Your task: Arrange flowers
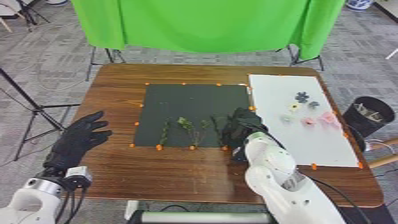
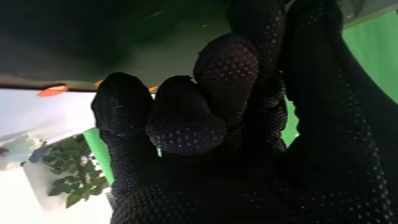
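Background: green cloth [image 1: 209, 25] beyond the brown wooden table [image 1: 169, 172], grey carpet tiles around.
Left hand [image 1: 82, 135]: fingers spread, pinching nothing; best kept clear.
Black mat [image 1: 182, 97]: three green sprigs in a row on its near part.
Left sprig [image 1: 164, 134]: thin, roughly upright to the near edge.
Middle sprig [image 1: 194, 132]: leafier, branching; a glove could snag it.
Right sprig [image 1: 216, 131]: just beside the right hand; contact, cannot tell.
Right hand [image 1: 244, 124]: at the mat's right edge, fingers curled in, no stem seen between them. Likely step: setting the right sprig. Guide it low on the stem, match its neighbours' spacing, part fingers fully, then lift straight up; a sideways exit could drag leaves.
White board [image 1: 275, 145]: pink flower [image 1: 329, 118] and smaller blooms, probably for later; pinch lightly, sparing petals.
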You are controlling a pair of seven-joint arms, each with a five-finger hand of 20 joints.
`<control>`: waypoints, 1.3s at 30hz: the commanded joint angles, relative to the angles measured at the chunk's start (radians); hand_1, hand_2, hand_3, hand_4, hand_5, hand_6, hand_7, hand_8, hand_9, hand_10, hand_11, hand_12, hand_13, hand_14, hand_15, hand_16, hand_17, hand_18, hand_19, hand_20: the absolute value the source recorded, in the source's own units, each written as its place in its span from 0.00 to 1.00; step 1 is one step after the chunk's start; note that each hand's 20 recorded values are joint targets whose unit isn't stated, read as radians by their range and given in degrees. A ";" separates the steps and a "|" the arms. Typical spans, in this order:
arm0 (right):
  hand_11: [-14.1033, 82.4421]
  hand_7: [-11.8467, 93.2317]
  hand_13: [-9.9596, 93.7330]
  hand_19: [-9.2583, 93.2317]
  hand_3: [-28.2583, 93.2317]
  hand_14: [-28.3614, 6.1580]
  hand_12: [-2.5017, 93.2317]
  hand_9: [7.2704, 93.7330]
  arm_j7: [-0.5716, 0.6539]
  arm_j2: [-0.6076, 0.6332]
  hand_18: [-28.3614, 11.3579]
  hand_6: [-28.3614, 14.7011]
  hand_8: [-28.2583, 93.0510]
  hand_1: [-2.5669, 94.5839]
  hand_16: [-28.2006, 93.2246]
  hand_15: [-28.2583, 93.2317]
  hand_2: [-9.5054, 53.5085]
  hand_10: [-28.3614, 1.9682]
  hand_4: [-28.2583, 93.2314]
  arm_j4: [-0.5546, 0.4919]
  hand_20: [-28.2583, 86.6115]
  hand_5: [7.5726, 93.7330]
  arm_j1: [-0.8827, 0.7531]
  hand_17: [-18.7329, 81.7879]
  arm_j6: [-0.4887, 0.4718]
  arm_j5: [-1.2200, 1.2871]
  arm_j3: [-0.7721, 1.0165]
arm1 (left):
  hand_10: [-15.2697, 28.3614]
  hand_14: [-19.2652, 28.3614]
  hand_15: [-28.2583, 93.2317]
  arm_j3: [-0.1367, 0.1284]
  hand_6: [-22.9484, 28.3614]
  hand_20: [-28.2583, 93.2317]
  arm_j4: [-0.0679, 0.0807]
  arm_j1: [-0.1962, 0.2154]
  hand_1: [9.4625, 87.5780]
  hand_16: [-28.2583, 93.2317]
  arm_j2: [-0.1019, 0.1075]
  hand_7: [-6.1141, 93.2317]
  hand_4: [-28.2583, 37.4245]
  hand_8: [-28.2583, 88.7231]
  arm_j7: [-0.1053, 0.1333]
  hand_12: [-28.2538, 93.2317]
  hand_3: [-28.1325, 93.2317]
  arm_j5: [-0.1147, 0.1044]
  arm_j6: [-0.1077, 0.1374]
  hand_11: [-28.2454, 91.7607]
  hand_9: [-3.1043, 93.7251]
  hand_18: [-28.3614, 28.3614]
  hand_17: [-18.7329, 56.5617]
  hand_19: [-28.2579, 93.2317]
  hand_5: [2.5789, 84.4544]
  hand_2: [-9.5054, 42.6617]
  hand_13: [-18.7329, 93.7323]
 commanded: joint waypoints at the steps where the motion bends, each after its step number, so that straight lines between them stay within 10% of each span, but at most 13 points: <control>1: 0.74 0.57 0.89 1.00 0.91 0.67 0.41 0.88 0.003 0.049 0.17 0.62 0.33 0.35 0.48 0.90 0.05 0.59 0.04 0.000 0.74 0.74 -0.010 0.68 -0.024 -0.028 -0.003 | 0.63 0.72 0.63 -0.003 0.52 0.31 0.001 0.017 0.24 0.20 -0.001 0.32 0.06 0.13 0.000 0.36 0.80 -0.001 -0.001 0.50 0.31 0.90 0.17 0.65 0.32 0.01 0.40; 11: 0.75 0.58 0.89 1.00 0.89 0.69 0.41 0.83 -0.016 0.066 0.18 0.60 0.12 0.28 0.46 0.90 0.07 0.54 0.04 -0.085 0.75 0.71 -0.024 0.68 -0.010 0.116 0.063 | 0.63 0.72 0.63 -0.004 0.52 0.31 -0.003 0.025 0.24 0.20 0.001 0.32 0.06 0.13 0.005 0.36 0.80 0.000 0.003 0.50 0.31 0.90 0.17 0.65 0.32 0.01 0.40; 25: 0.61 0.53 0.74 1.00 0.92 0.58 0.27 0.47 -0.130 0.303 0.18 0.52 0.08 0.30 0.42 0.91 0.01 0.44 0.02 -0.050 0.63 0.41 -0.053 0.54 0.186 0.088 0.157 | 0.63 0.73 0.63 -0.012 0.51 0.31 -0.014 0.049 0.24 0.20 0.006 0.31 0.06 0.13 0.030 0.36 0.80 -0.017 0.033 0.50 0.31 0.90 0.17 0.65 0.32 0.02 0.40; 39: 0.48 0.47 0.61 0.97 0.92 0.47 0.25 0.38 -0.107 0.435 0.16 0.50 0.10 0.27 0.37 0.84 0.00 0.42 0.00 -0.024 0.57 0.32 -0.088 0.47 0.083 -0.027 0.187 | 0.63 0.73 0.63 -0.017 0.52 0.31 -0.016 0.055 0.24 0.20 0.010 0.31 0.06 0.13 0.036 0.36 0.80 -0.019 0.038 0.50 0.31 0.90 0.17 0.65 0.32 0.01 0.40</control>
